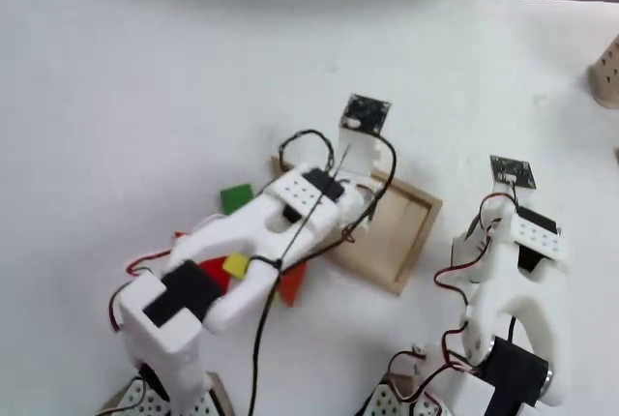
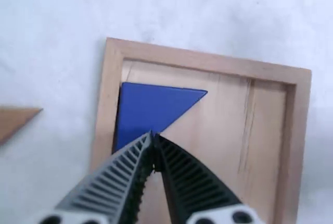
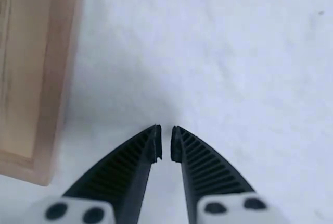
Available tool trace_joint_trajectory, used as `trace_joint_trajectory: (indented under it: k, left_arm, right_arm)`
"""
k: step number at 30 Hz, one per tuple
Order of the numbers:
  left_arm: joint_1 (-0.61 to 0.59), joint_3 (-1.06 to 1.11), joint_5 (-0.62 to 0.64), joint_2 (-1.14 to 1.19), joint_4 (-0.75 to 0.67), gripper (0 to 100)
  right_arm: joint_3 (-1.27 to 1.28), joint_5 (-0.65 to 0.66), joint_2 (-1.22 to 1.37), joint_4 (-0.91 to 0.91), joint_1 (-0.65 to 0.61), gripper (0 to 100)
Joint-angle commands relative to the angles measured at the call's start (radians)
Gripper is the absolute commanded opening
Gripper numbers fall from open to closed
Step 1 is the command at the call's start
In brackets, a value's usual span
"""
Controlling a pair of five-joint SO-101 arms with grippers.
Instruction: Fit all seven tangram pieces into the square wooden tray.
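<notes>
The square wooden tray (image 2: 208,62) lies on the white table with a blue triangle (image 2: 151,107) flat in one corner. My left gripper (image 2: 153,141) is shut with nothing in it, its tips just above that triangle's edge. In the high view the left arm (image 1: 290,208) stretches over the tray (image 1: 406,242). Beside and under that arm lie loose pieces: green (image 1: 235,197), yellow (image 1: 235,264), red (image 1: 215,279) and orange (image 1: 292,283). My right gripper (image 3: 165,143) is slightly open and empty over bare table, beside the tray's rim (image 3: 49,88).
The right arm (image 1: 522,237) stands to the right of the tray. A tan pointed piece (image 2: 15,120) lies on the table outside the tray. A beige perforated object (image 1: 607,73) sits at the far right edge. Both arm bases stand at the near edge.
</notes>
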Motion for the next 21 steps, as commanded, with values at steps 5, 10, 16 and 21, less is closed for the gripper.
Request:
trace_joint_trajectory:
  k: [5,10,16,21]
  left_arm:
    - [-0.018,-0.239,-0.012,0.147,0.086,2]
    - [-0.028,-0.353,-0.012,0.220,0.120,2]
    - [-0.024,-0.393,-0.012,0.217,0.186,2]
    - [0.004,-0.391,-0.012,0.148,0.265,2]
  right_arm:
    - [-0.005,0.011,-0.016,-0.015,-0.008,4.5]
    - [-0.005,0.011,-0.016,-0.015,-0.008,4.5]
    - [-0.005,0.011,-0.016,-0.015,-0.008,4.5]
    - [-0.005,0.006,-0.016,-0.028,-0.010,4.5]
